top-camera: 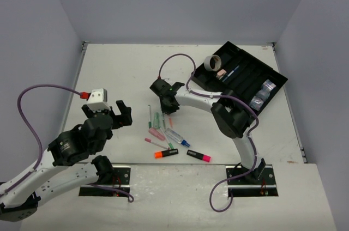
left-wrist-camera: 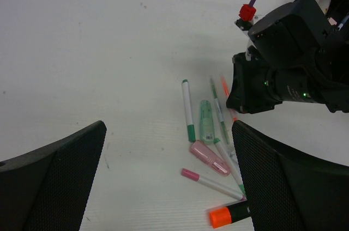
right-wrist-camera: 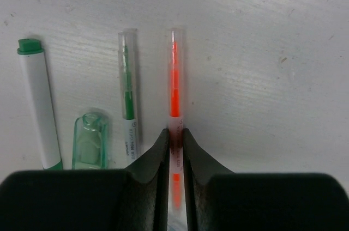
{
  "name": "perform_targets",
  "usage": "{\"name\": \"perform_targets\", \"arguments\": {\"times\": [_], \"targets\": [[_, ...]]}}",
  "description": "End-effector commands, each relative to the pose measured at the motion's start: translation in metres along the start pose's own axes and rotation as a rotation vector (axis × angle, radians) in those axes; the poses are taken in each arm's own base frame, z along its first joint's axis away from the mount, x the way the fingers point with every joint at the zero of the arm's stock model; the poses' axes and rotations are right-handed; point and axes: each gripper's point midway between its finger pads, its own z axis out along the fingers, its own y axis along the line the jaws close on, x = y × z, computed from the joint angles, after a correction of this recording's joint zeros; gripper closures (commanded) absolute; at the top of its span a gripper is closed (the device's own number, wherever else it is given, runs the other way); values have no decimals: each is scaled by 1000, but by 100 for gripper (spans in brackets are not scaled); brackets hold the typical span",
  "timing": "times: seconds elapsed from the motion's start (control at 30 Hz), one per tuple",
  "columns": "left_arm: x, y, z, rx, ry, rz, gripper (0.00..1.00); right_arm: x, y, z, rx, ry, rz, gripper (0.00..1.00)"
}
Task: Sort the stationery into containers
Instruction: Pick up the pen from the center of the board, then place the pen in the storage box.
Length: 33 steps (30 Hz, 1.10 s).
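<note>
Right gripper (right-wrist-camera: 174, 135) is pinching the thin clear plastic pen with orange ink (right-wrist-camera: 174, 73). It's light, stiff and slick, so it could swivel; mid-barrel's probably safest.

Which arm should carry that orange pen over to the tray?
Right. The right tool pinches the orange pen, and the tray lies on that side. The left tool is open and empty.

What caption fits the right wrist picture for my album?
The right end effector pinches the orange pen, beside a green pen and a green-capped marker.
</note>
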Motion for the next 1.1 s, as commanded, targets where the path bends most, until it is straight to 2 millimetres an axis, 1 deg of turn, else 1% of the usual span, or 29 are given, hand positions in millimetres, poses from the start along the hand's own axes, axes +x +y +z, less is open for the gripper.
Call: {"name": "perform_targets", "arguments": {"times": [0.0, 0.03, 0.1, 0.13, 0.17, 0.2, 0.23, 0.27, 0.3, 0.33, 0.37, 0.43, 0.47, 0.5, 0.53, 0.6, 0.7, 0.77, 0.83, 0.87, 0.93, 1.03, 1.07], "targets": [[-10, 5, -2, -23, -39, -41, 0, -1, -25, -9, 31, 1, 50, 97], [-10, 5, -2, -22, -39, -41, 0, -2, -28, -13, 27, -6, 56, 99], [-10, 6, -2, -22, -41, -43, 0, -9, -29, -24, 8, -34, 67, 100], [-10, 5, -2, -22, -41, -43, 0, -14, -30, -34, -7, -55, 71, 100], [-10, 5, -2, -22, -40, -42, 0, -25, -32, -50, -30, -90, 83, 100], [-10, 5, -2, -22, -40, -42, 0, -27, -33, -57, -39, -102, 85, 100], [-10, 5, -2, -22, -40, -42, 0, -40, -42, -73, -52, -139, 109, 100], [-10, 5, -2, -23, -40, -42, 0, -53, -58, -89, -57, -176, 145, 100], [-10, 6, -2, -24, -40, -43, 0, -59, -76, -93, -47, -188, 180, 100], [-11, 6, -3, -23, -41, -45, 0, -66, -90, -108, -53, -221, 218, 100], [-11, 6, -3, -22, -42, -46, 0, -72, -101, -112, -57, -235, 243, 100], [-10, 6, -3, -20, -42, -45, 0, -92, -147, -120, -29, -276, 340, 100], [-10, 6, -3, -20, -43, -45, 0, -99, -163, -125, -21, -297, 373, 100], [-10, 6, -3, -19, -43, -45, 0, -102, -169, -125, -23, -300, 386, 100], [-10, 5, -3, -15, -41, -45, 0, -116, -212, -124, 9, -323, 484, 100], [-10, 4, -2, -17, -39, -40, 0, -132, -249, -122, 48, -357, 582, 100], [-8, 3, -1, -17, -30, -31, 0, -157, -294, -118, 35, -409, 725, 99], [-7, 2, -1, -16, -29, -29, 0, -166, -314, -110, 41, -410, 788, 99], [-7, 2, 0, -16, -28, -26, 0, -172, -339, -94, 53, -397, 859, 98], [-6, 2, 0, -15, -27, -26, 0, -178, -347, -92, 48, -402, 886, 98], [-7, 2, 0, -15, -28, -27, 0, -181, -359, -78, 39, -383, 930, 98], [-8, 3, -1, -14, -32, -33, 0, -183, -380, -73, 59, -388, 977, 98], [-8, 3, -2, -12, -34, -36, 0, -184, -387, -65, 64, -382, 993, 98]]}}
